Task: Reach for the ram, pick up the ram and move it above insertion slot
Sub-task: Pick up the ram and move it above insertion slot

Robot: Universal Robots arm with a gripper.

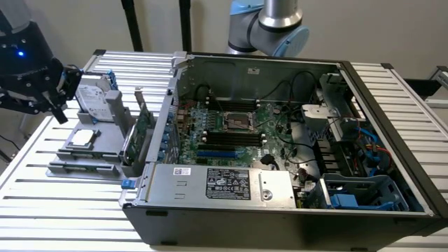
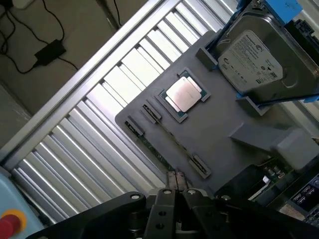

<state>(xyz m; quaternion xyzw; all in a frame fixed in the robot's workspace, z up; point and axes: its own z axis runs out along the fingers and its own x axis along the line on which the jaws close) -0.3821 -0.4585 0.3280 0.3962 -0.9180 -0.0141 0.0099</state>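
Treat the step in hand as the reach; judge nothing grasped yet. Find the gripper [image 2: 175,178] clenched, fingertips pressed together with nothing between them, hanging well above the tray [image 2: 224,127]. In the exterior view, look for that tray at 9 o'clock from the case [image 1: 280,212].

Locate the ram [image 2: 153,151] standing on edge in a narrow groove of the tray, held between small end clips [image 2: 133,127], with only a thin green edge showing. Take the CPU [image 2: 183,94] as landmark: drive [image 2: 254,59] on one side of it, ram on the opposite side, just beside. In the exterior view, read that as drive at 12 o'clock from the CPU and ram groove at 6 o'clock.

To reach well:
- Spread the jaws before descending, to avoid striking the ram's top edge with shut fingertips.
- Turn the wrist so the pads face the two flat sides, not the ends.
- Centre between the end clips, away from either one.
- Descend straight and slowly.
- Expect a thin, stiff board with little to grip, likely to tilt if caught off-centre.
- Keep clear of the card [image 1: 144,131] standing at 3 o'clock from the tray.
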